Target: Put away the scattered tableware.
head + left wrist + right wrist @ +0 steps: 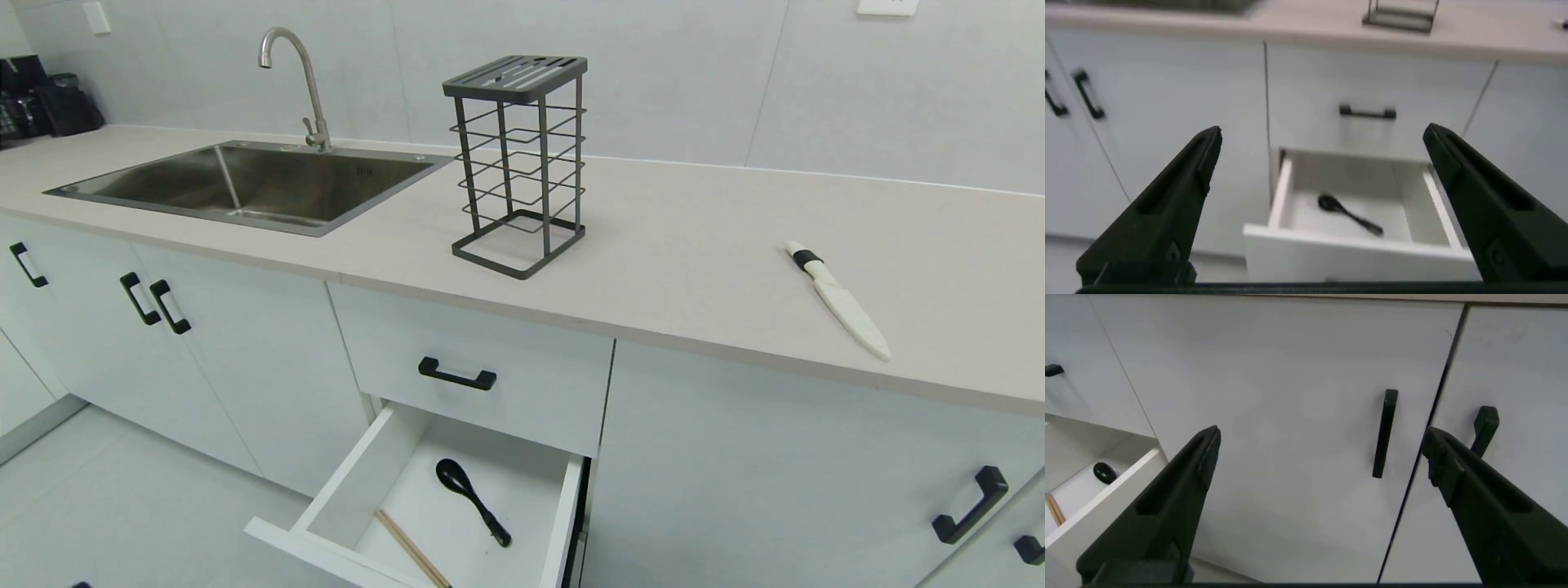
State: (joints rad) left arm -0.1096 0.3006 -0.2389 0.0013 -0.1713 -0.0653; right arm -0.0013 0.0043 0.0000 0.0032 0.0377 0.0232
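My left pincer [1323, 135] and right pincer [1321, 434] both stood apart, holding nothing. The knife [837, 300] lay at the right of the head view, near the counter [694, 245] edge; a clumsy pinch on the thin blade could, I judged, push it off.

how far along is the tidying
Done: the black spoon and wooden chopsticks lie in the open white drawer. In hand: nothing; left hand and right hand are open, empty. Left: the white knife with a black band on the beige counter.
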